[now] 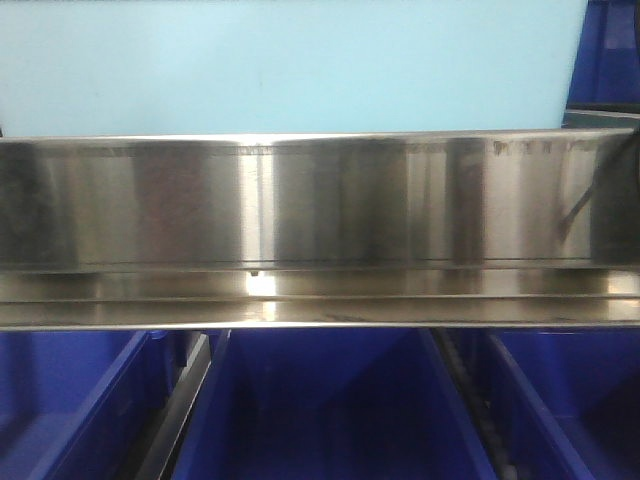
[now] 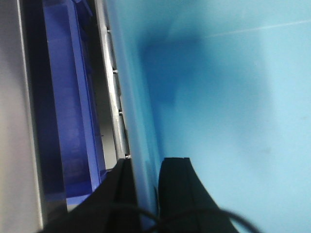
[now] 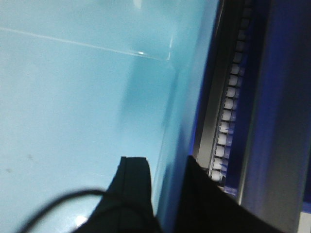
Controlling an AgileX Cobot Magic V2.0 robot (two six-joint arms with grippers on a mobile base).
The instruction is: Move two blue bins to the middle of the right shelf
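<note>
A pale blue bin fills the top of the front view, resting above a steel shelf front. In the left wrist view my left gripper straddles the bin's left wall, one black finger inside and one outside, shut on it. In the right wrist view my right gripper clamps the opposite wall the same way, with one finger over the bin's smooth floor. Only this one pale bin shows.
Dark blue bins sit on the level below the steel shelf, and another stands at the upper right. A steel rail and a dark blue bin flank the left wall. A roller track runs along the right wall.
</note>
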